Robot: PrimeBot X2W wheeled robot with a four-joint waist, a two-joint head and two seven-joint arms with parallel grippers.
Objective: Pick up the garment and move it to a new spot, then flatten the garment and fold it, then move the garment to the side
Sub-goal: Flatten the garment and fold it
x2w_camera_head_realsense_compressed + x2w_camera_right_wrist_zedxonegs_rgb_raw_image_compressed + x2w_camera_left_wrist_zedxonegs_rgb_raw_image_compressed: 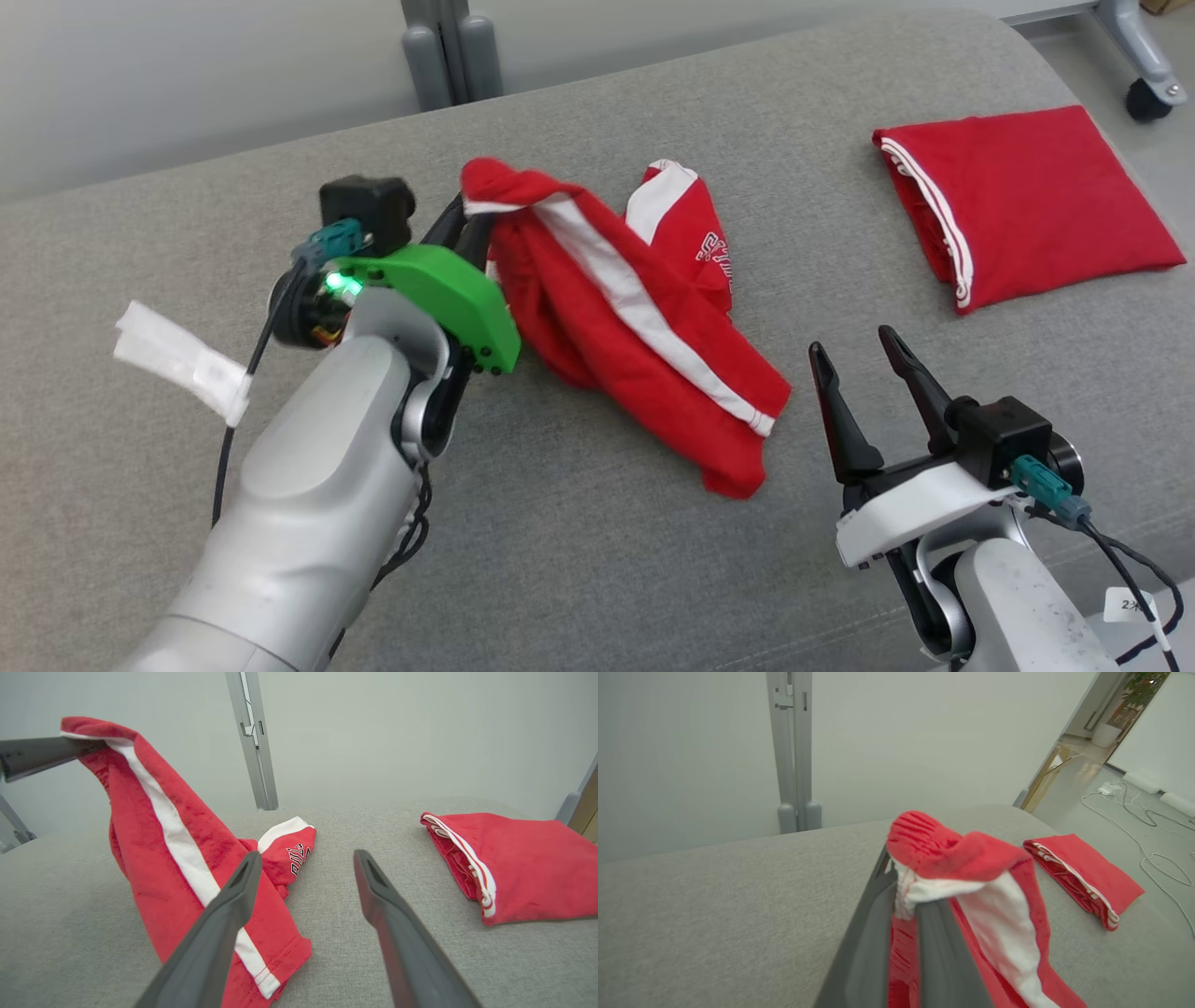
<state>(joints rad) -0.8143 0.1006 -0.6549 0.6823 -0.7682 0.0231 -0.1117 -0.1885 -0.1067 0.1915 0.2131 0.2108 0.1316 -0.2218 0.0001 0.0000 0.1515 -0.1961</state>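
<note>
**Grey padded table [607, 579], seen from the head and from both wrists.**

At far left a white strip [182, 359] is wrapped around the left arm's cable.

Left gripper [471, 210]: the jaws are closed tight on a bunched edge of the red garment [616, 308]. Red and white fabric is pinched between the two dark fingers [943, 952] and bulges over their tips. The pinched end is raised off the table. From it the garment slopes down to the right, with its white side stripe running along the slope. Its low hem and a second leg with a white band rest on the surface near table centre.

Right gripper [854, 343]: the jaws are spread wide and hold nothing. It sits just right of the garment's low hem, clear of the fabric.

At far right a folded red garment [1027, 201] lies as a flat rectangle with white piping along its left edge, well apart from the first.

The left wrist view gives the grip in close-up and, beyond the table, loose cables [1148, 826] on the floor. The right wrist view shows the raised garment side-on against the wall, and lettering on the resting leg. The head view adds the white strip and a castor [1146, 98] at upper right.
</note>
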